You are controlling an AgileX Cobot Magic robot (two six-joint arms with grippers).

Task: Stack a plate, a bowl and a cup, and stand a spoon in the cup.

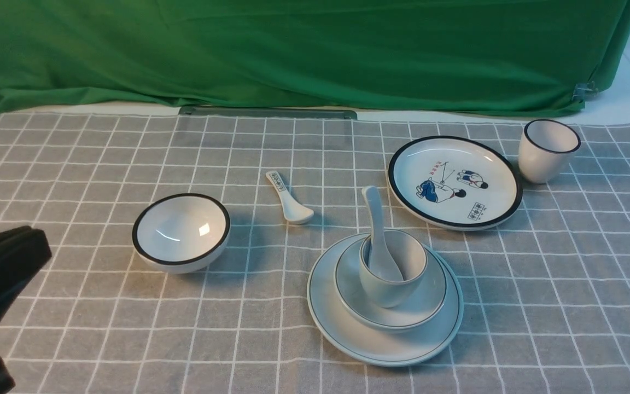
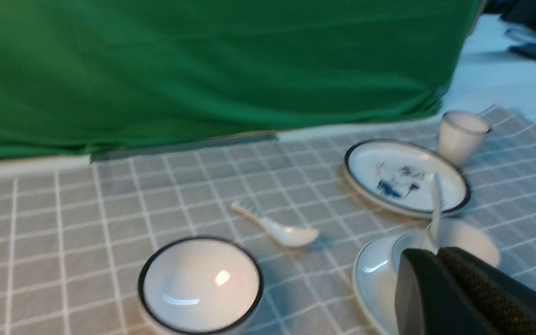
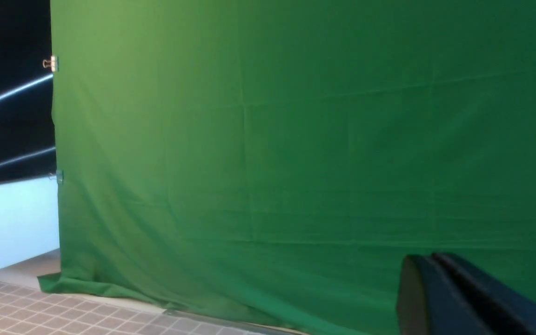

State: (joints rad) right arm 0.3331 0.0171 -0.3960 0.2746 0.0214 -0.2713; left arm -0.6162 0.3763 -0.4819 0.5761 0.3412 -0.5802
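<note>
Glossy smooth ceramic: plate [image 1: 337, 323], bowl [image 1: 430, 306], cup [image 1: 389, 293], spoon [image 1: 375, 219]. Black-rimmed bowl [image 1: 181, 232] mid-left, glazed, glare spots. Tablecloth [image 1: 74, 164] matt woven cloth. Backdrop [image 1: 293, 49] matt green fabric.

Front cam: on robot's side, btwn the arms, high up, angled fwd + down over the checked worktop [image 1: 74, 164] to the green backdrop [image 1: 315, 49]; widest view. L wrist cam: raised, well above the worktop, looks across it twd the backdrop, left end effector [image 2: 437, 255] close at frame edge. Shares w/ front cam the black-rimmed bowl [image 2: 200, 284], printed spoon [image 2: 275, 228], cartoon plate [image 2: 405, 179]. R wrist cam: raised, faces backdrop nearly level, right end effector [image 3: 428, 261] at frame edge; shares only backdrop + a strip of worktop.
</note>
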